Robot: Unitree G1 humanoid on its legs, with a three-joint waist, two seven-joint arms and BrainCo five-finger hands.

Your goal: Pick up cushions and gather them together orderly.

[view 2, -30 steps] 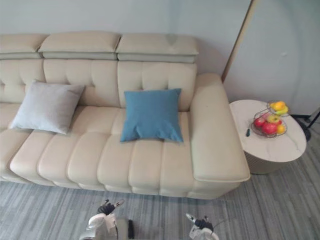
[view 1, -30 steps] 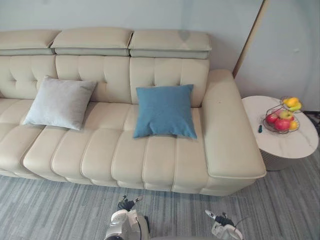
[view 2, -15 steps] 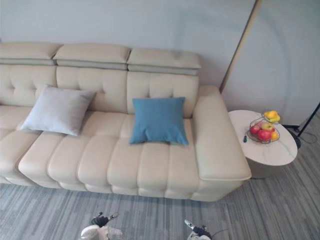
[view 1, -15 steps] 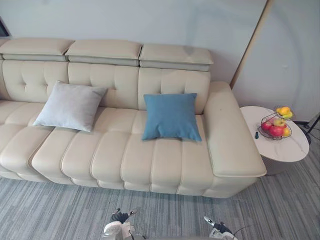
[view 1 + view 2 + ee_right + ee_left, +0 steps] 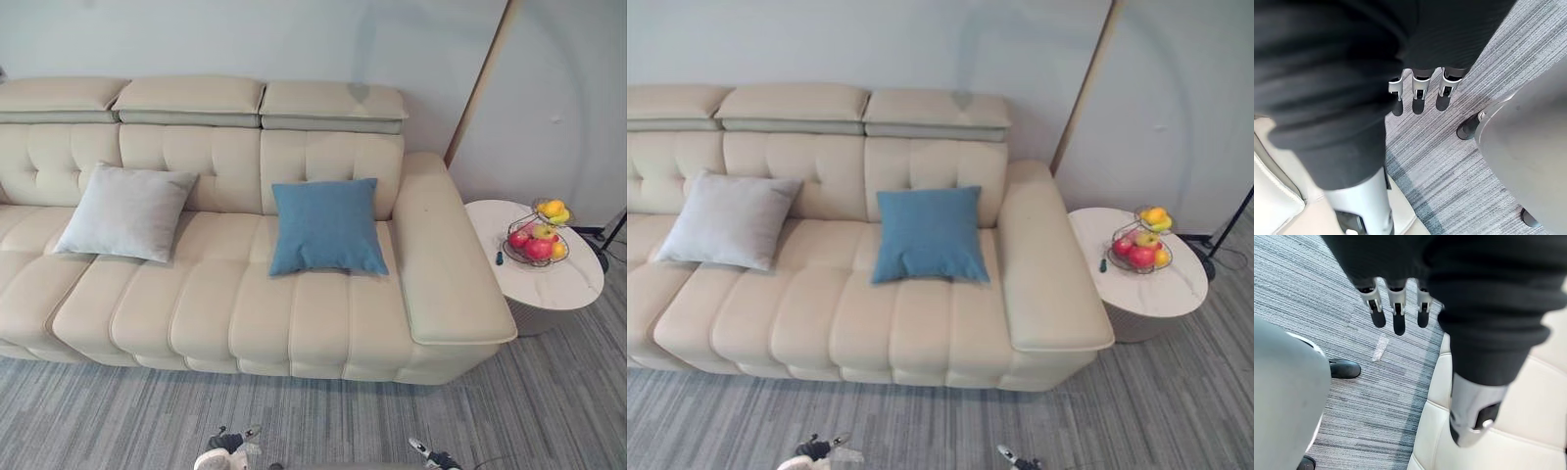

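Observation:
Two cushions lean on the back of a cream sofa [image 5: 245, 313]. The light grey cushion [image 5: 125, 212] stands toward the sofa's left, the blue cushion [image 5: 326, 226] by the right armrest, with a wide gap between them. My left hand [image 5: 230, 446] and right hand [image 5: 428, 453] hang low over the carpet in front of the sofa, far from both cushions. In the wrist views the left hand's fingers [image 5: 1396, 308] and the right hand's fingers [image 5: 1420, 88] are straight and hold nothing.
A round white side table [image 5: 563, 284] stands right of the armrest with a wire fruit basket [image 5: 537, 235] and a small dark object [image 5: 499, 258] on it. A slanted lamp pole [image 5: 480, 78] rises behind. Grey striped carpet [image 5: 118, 411] lies before the sofa.
The whole picture has shifted, so the camera moved. Both hands show lower at the bottom edge than before. The cushions keep their places on the sofa.

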